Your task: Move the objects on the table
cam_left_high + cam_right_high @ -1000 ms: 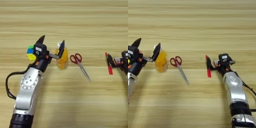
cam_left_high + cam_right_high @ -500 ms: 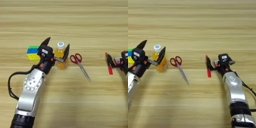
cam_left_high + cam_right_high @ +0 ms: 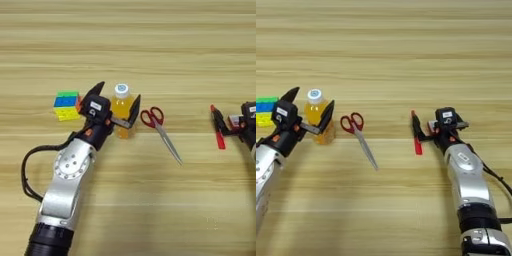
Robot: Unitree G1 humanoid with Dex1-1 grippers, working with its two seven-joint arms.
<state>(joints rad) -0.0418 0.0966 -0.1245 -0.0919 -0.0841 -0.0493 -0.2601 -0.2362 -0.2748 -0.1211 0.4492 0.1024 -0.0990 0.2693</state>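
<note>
On the tabletop, left eye view: light wooden tabletop (image 3: 150,50) fills the frame.
Left end effector (image 3: 119,103): fingers spread, one each side of the orange-juice bottle (image 3: 121,109), seemingly not yet closed on it; the straddle suits a sideways grasp, I judge.
Bottle: upright, white cap up, near frame centre-left.
Puzzle cube (image 3: 67,105): at nine o'clock of the bottle, just beside the end effector's outer finger.
Scissors (image 3: 161,129): at three o'clock of the bottle, red handles nearest it, blades pointing to five o'clock.

Right eye view, right end effector (image 3: 428,131): parked beside the red pen (image 3: 416,132); whether it pinches anything I cannot tell.
Pen: lying flat, well apart from the scissors, at three o'clock.
Red-and-white card (image 3: 432,125): a sliver between the pen and the end effector.
</note>
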